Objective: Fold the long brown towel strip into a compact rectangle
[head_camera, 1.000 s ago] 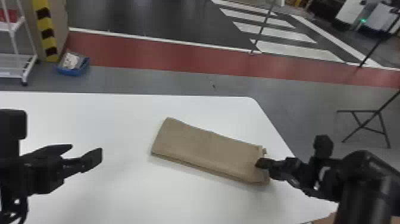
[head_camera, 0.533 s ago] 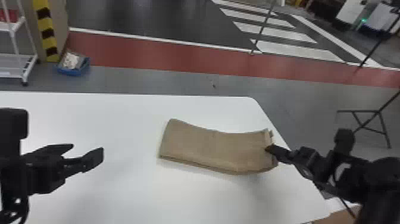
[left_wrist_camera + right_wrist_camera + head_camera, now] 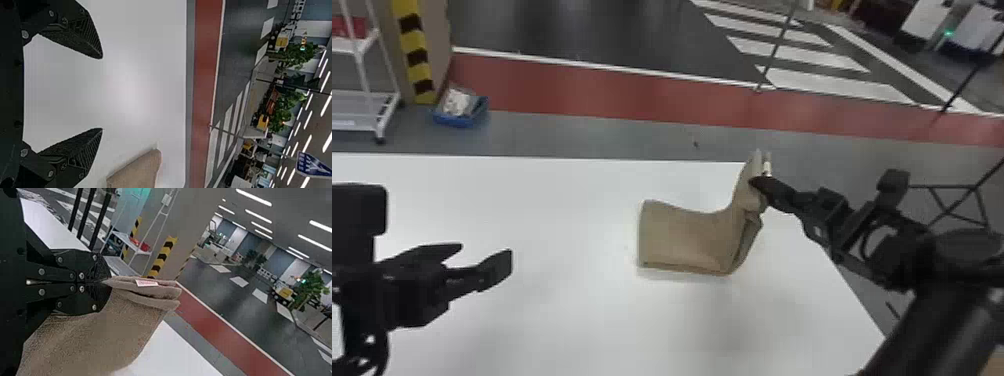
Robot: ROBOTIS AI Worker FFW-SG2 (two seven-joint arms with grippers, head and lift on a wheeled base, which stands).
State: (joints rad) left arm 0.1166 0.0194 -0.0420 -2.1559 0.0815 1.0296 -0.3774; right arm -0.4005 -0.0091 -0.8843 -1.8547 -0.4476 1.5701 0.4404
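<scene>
Jaws clamped on one end of a folded brown towel strip (image 3: 682, 240), the black right gripper (image 3: 757, 182) has raised that end above the smooth white worktop (image 3: 557, 315), where it lay flat a second ago. The lift likely sets up another fold toward the left, though the stacked layers could skew. The strip's left part rests on the worktop, with bare surface between it and the black left gripper (image 3: 485, 254), its jaws wide and empty.
</scene>
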